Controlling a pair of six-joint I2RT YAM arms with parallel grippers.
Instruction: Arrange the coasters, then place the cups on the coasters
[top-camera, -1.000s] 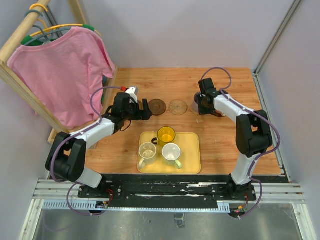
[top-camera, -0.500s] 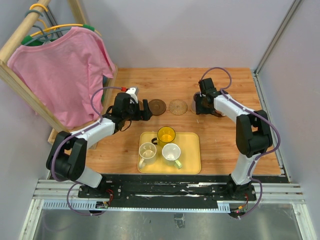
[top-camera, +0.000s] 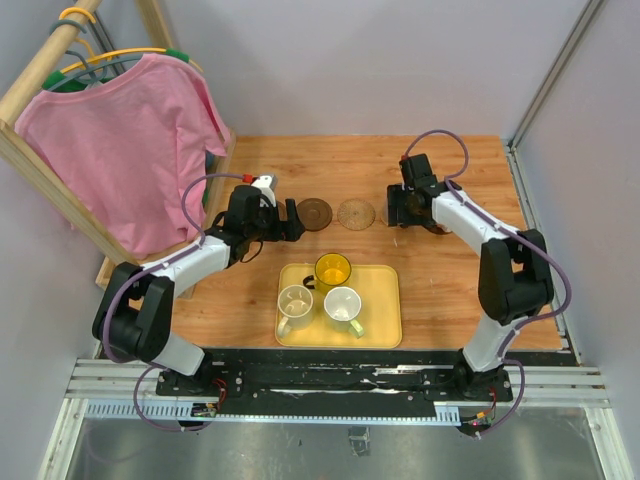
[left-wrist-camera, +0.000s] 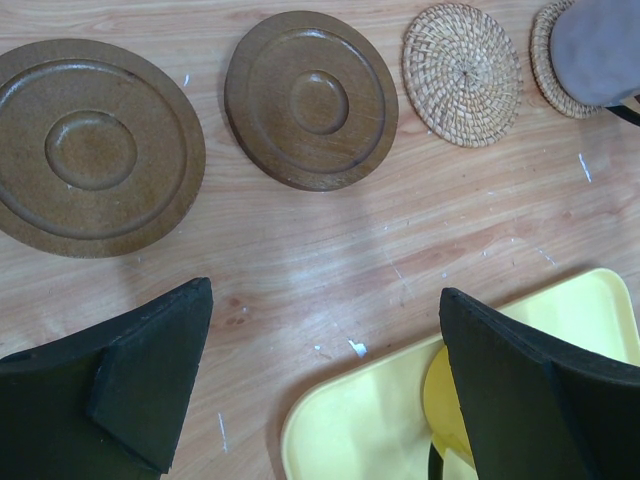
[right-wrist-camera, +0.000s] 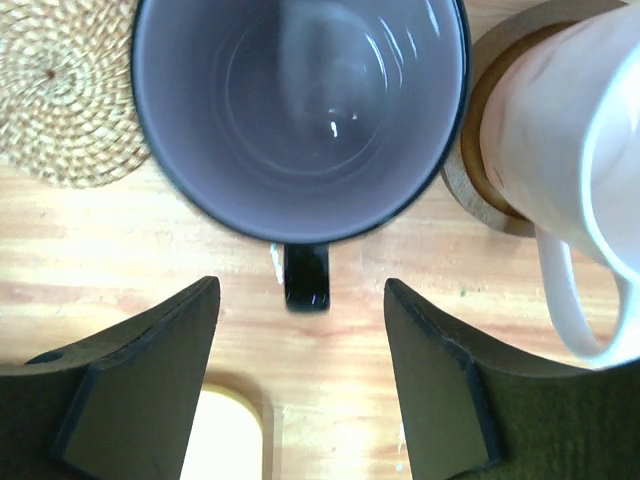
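Note:
My right gripper (right-wrist-camera: 302, 300) stands open over the grey-purple cup (right-wrist-camera: 300, 110). The cup's dark handle (right-wrist-camera: 306, 278) lies in the gap between the fingers and touches neither. This cup sits on a tan woven coaster (left-wrist-camera: 548, 55). Beside it a pale pink cup (right-wrist-camera: 560, 150) stands on a brown coaster (right-wrist-camera: 478, 160). A bare tan coaster (left-wrist-camera: 462, 73) and two dark brown coasters (left-wrist-camera: 312, 98) (left-wrist-camera: 95, 148) lie in a row. My left gripper (left-wrist-camera: 325, 300) hangs open and empty near them. The yellow cup (top-camera: 333, 270), beige cup (top-camera: 295, 302) and white cup (top-camera: 343, 305) stand on the tray.
The yellow tray (top-camera: 385, 290) lies near the front middle of the wooden table. A wooden rack with a pink shirt (top-camera: 125, 150) stands at the left. Walls close in the back and the right side (top-camera: 540, 120).
My right gripper has opened and let go of the grey-purple cup's handle; the cup stays on its coaster. The left arm has not moved.

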